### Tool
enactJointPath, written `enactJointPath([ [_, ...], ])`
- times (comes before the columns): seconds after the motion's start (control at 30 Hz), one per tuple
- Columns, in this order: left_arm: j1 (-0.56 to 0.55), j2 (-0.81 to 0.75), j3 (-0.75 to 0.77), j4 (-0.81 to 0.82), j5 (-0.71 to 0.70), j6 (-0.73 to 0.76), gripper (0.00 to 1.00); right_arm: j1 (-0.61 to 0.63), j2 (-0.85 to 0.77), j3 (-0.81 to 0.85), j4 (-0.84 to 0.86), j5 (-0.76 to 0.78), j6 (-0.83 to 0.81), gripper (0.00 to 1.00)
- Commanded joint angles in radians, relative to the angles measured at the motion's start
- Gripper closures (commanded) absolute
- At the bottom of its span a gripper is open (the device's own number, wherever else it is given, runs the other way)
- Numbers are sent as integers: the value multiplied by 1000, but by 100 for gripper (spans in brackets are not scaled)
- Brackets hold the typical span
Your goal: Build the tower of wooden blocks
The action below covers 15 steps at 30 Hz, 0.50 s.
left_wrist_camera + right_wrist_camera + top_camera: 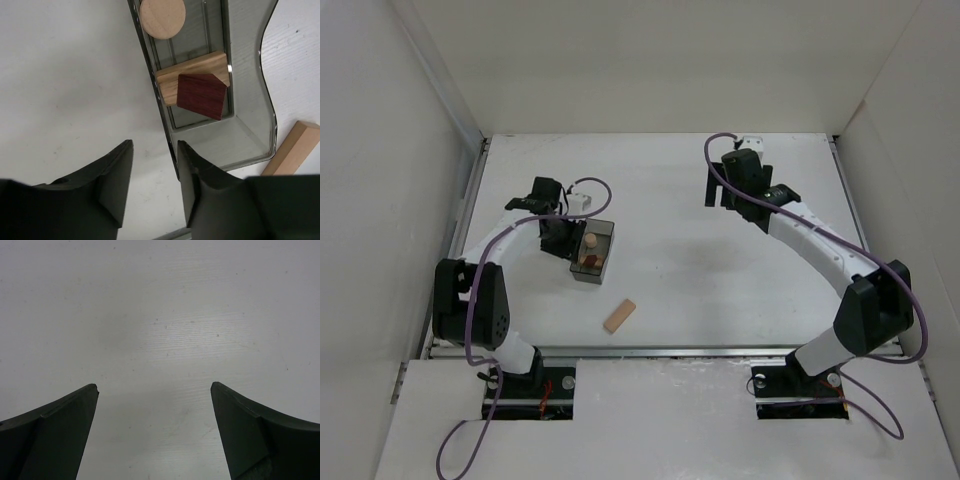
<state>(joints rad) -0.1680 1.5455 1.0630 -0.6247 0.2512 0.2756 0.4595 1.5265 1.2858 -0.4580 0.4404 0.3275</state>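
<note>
The right claw (154, 386) gapes wide above the white bench (700, 270). The left claw (155, 150), slightly parted, straddles the wall of the grey bin (250, 125). A pale plank (620, 316) lies just beside the bin. Inside are a tan slab (195, 70), a red-brown block (202, 95) overlapping it, and a tan disc (162, 17).
</note>
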Motion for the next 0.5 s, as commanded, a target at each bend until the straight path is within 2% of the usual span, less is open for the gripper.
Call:
enactJointPath([
  [0.0, -10, -1, 28, 25, 8, -12, 64, 8, -23, -2, 47, 40, -15, 0],
  [0.13, -21, 40, 18, 43, 8, -21, 78, 18, -23, -11, 38, 60, -15, 0],
  [0.27, -40, 68, 8, 66, -12, -21, 98, 18, -23, -2, 19, 84, -15, 0],
  [0.37, -41, 68, 26, 76, -64, -30, 100, 18, -23, -2, 19, 103, -15, 0],
  [0.47, -50, 58, 97, 86, -238, -39, 100, 18, -23, 7, 10, 112, -15, 0],
])
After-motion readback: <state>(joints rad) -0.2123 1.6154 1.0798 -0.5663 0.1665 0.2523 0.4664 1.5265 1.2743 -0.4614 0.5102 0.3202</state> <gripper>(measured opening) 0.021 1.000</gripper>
